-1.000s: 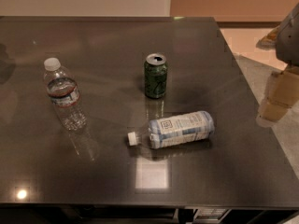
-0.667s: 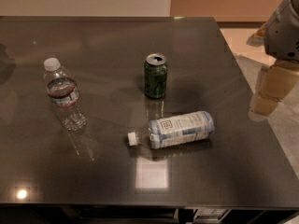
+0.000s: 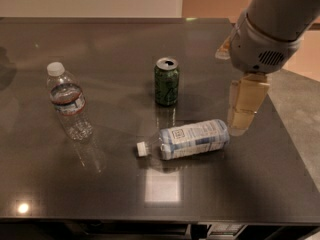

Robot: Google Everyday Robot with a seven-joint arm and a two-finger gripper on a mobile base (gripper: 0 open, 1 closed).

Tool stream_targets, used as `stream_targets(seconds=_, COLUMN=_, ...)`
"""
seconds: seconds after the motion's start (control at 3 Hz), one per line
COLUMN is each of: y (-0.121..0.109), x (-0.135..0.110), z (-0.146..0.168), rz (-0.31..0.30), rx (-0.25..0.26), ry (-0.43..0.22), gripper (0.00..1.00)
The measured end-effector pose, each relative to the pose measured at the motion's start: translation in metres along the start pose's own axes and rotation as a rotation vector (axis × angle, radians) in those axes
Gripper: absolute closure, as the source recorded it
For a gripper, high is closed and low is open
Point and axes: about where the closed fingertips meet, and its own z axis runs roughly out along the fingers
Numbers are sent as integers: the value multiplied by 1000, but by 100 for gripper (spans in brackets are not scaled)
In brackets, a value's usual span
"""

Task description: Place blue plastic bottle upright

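Camera view, gripper: the gripper (image 3: pixel 240 125) hangs from the arm at the right, well above the surface (image 3: pixel 105 44) and just beside the base end of the blue plastic bottle (image 3: pixel 194 139). It stands fully open.
Camera view, bottle's place: it lies on its side in the near middle of the surface, in front of the green can (image 3: pixel 166 81) and well apart from the clear bottle (image 3: pixel 67 104) standing at the left.
Step in hand: we judge this to be the approach to the grasp.
Doing it well: we would come over the labelled middle, close across the round body gently enough not to crush it or let it roll, then set the base flat, clear of the can.
Pointing: the white cap (image 3: pixel 142 148) points left and a little toward us; the base faces the gripper.
Long axis: 1 level line, nearly left to right, the right end slightly farther from us; it must swing to vertical.
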Motion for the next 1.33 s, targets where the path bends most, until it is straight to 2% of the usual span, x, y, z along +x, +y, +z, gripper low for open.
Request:
stream_targets(seconds=0.67, y=46, x=-52, z=45, rz=-174, rx=-94, ry=-10, gripper=0)
stream_targets(seconds=1.0, y=67, x=-65, z=67, rz=-222, rx=-122, ry=1, gripper=0)
stream_targets(seconds=1.33, y=74, x=-70, z=89, rz=-242, rx=-132, ry=15, gripper=0)
